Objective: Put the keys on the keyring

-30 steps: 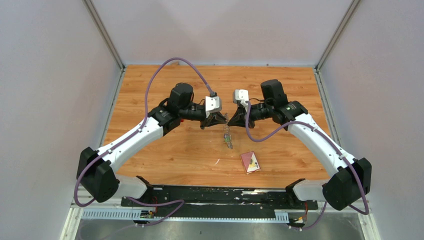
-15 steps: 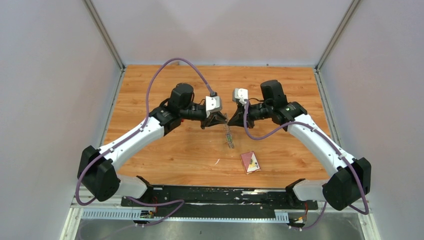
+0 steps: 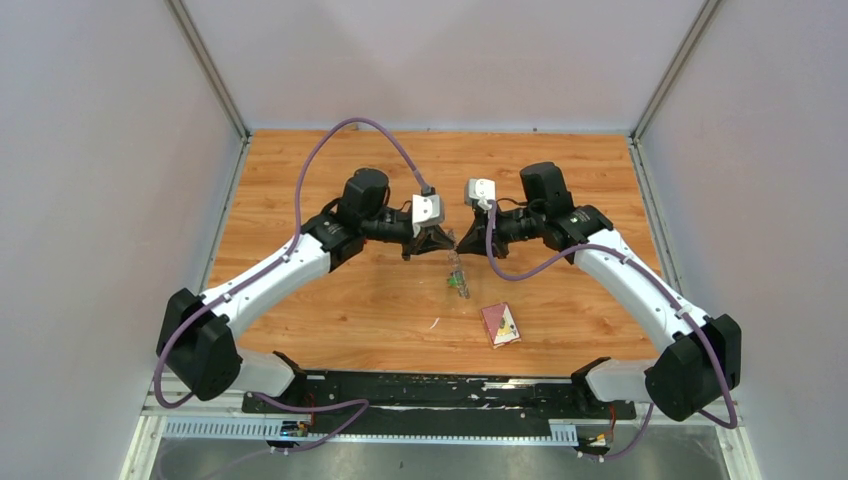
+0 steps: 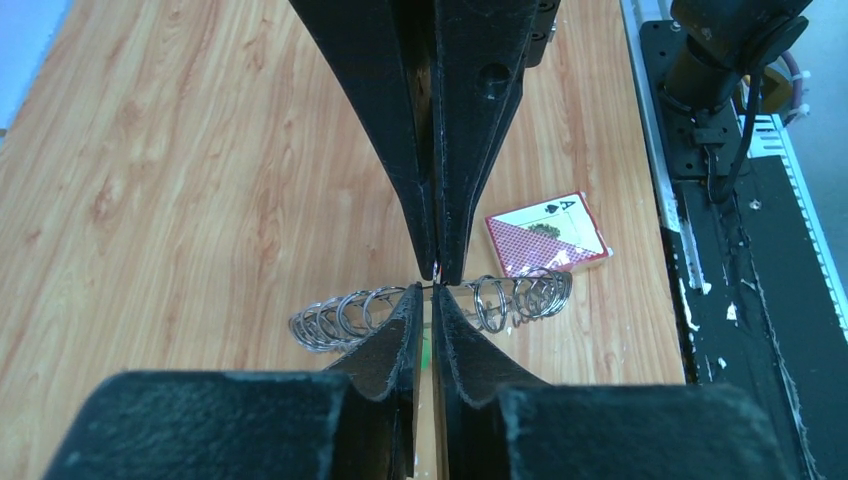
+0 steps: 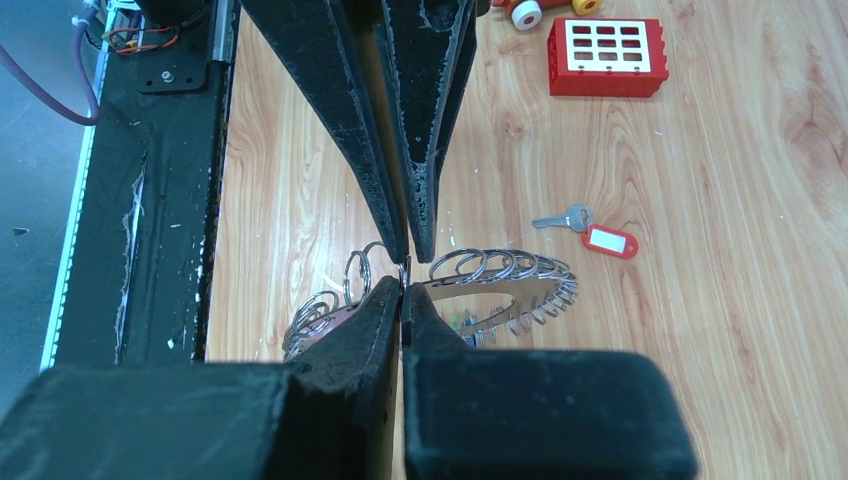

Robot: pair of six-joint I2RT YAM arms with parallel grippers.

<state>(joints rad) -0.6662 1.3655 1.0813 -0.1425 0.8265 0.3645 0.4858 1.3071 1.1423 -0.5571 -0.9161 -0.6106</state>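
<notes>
The keyring (image 3: 455, 268) hangs on edge between my two grippers above the middle of the table. It is a grey ring fringed with several small wire loops (image 4: 340, 315), also seen in the right wrist view (image 5: 520, 268). My left gripper (image 3: 446, 240) (image 4: 427, 290) is shut on its rim. My right gripper (image 3: 463, 240) (image 5: 403, 287) is shut on the rim from the other side, tip to tip with the left. A green tag (image 3: 456, 284) shows at the ring's lower part. A key with a red tag (image 5: 600, 238) lies loose on the table.
A maroon card pack (image 3: 500, 323) (image 4: 545, 240) lies near the front, right of centre. A red block with white squares (image 5: 607, 57) and small toy parts lie beyond the loose key. Black base rails (image 3: 440, 385) run along the near edge.
Both grippers stay pinched together on the keyring. The hanging ring has turned slightly and its lower end has shifted slightly to the right, so the green tag now shows.
</notes>
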